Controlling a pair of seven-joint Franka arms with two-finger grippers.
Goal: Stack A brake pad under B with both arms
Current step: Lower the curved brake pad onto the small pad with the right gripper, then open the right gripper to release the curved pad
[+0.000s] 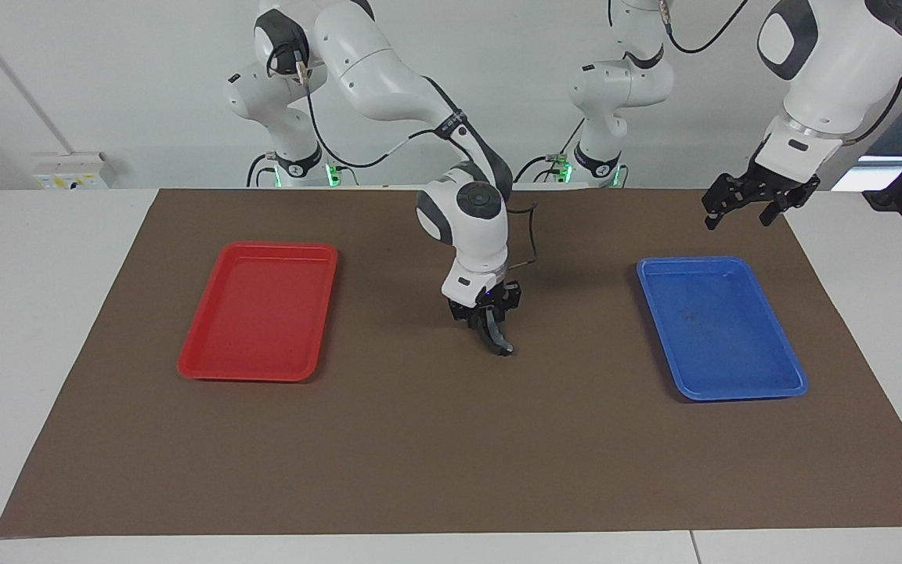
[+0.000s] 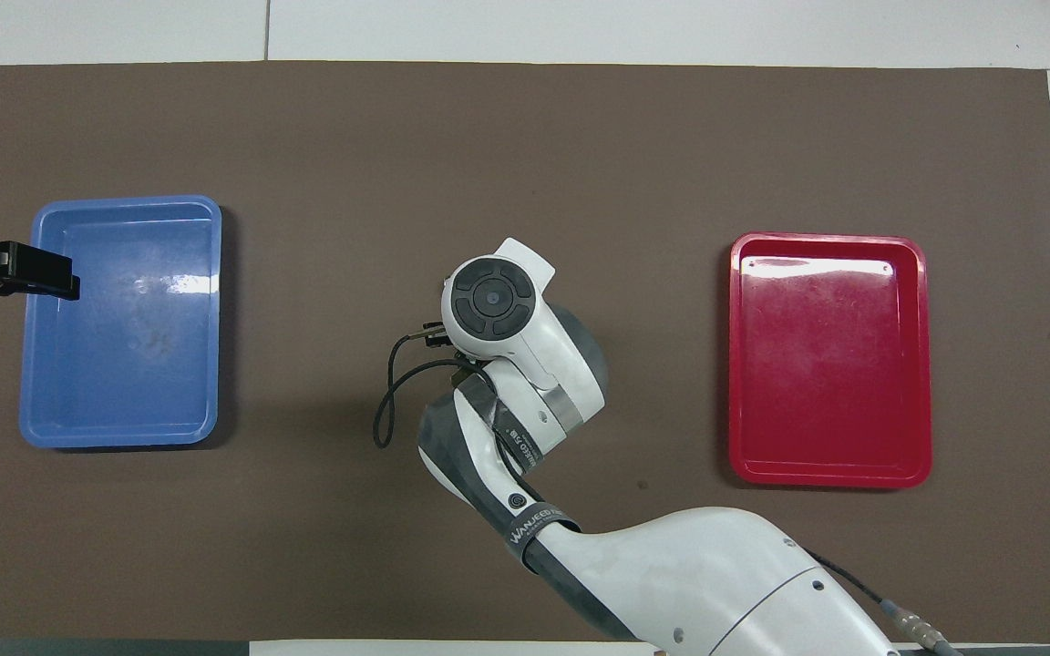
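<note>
B (image 1: pixel 499 338), a curved dark crescent, hangs from my right gripper (image 1: pixel 490 319) with its lower tip at the brown mat (image 1: pixel 435 439) in the middle of the table. Whether the gripper still clamps it does not show. In the overhead view the right arm's wrist (image 2: pixel 492 301) covers both the gripper and B. The A brake pad does not show in either view. My left gripper (image 1: pixel 742 213) hangs open and empty in the air, over the mat's edge beside the blue tray (image 1: pixel 791 368). In the overhead view the left gripper (image 2: pixel 49 276) overlaps the blue tray's rim (image 2: pixel 119 202).
A red tray (image 1: pixel 208 368) lies on the mat toward the right arm's end, shown as the red tray (image 2: pixel 830 240) from above. Both trays hold nothing. A black cable (image 2: pixel 386 401) loops off the right wrist above the mat.
</note>
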